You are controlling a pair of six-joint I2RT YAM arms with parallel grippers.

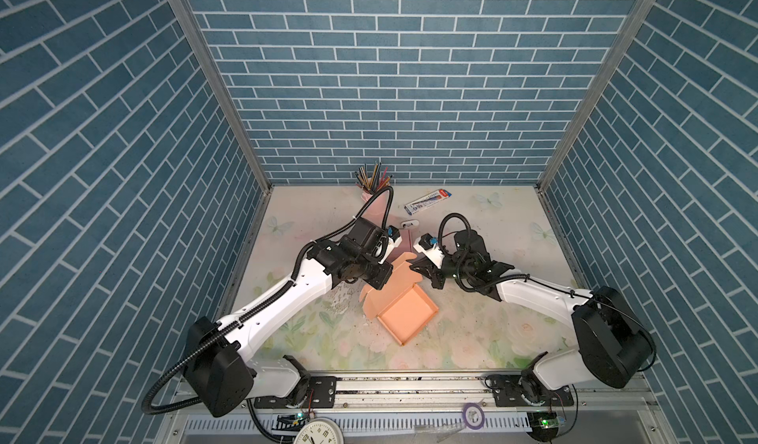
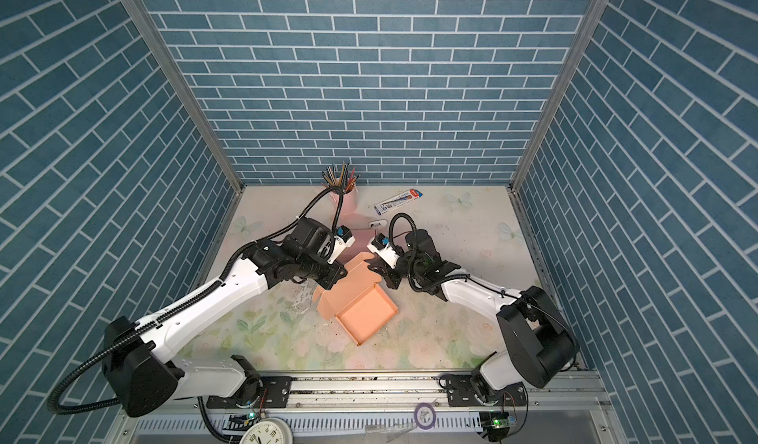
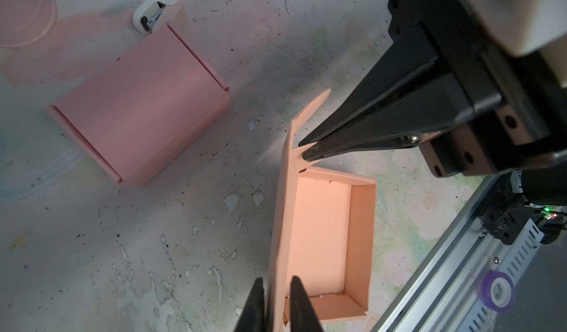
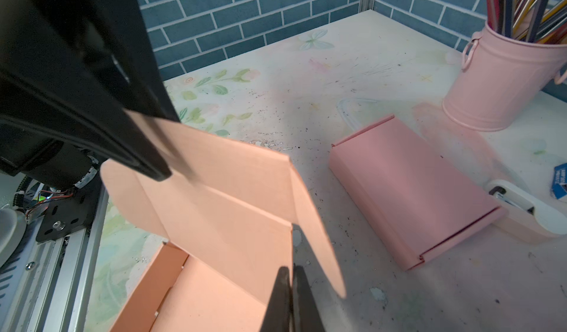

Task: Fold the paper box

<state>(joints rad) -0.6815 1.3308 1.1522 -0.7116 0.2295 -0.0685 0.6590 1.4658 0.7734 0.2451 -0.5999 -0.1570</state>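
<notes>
folding done: paper box [image 1: 408, 319] tray walls up, lid [image 3: 282, 223] upright
left tool [image 3: 277, 284]: jaws slightly apart astride lid
right tool [image 3: 305, 151]: closed, pinching side flap [image 4: 319, 253]
remaining: tucking flaps, closing lid

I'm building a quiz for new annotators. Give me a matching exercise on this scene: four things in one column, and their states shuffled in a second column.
Things
1. orange box
2. pink box
3. pink bucket
4. right gripper

States
A. holds coloured pencils
B. shut, pinching cardboard
C. folded closed, lying flat
D. lid raised, tray open

Pairs: 1-D, 2-C, 3-A, 4-B
</notes>
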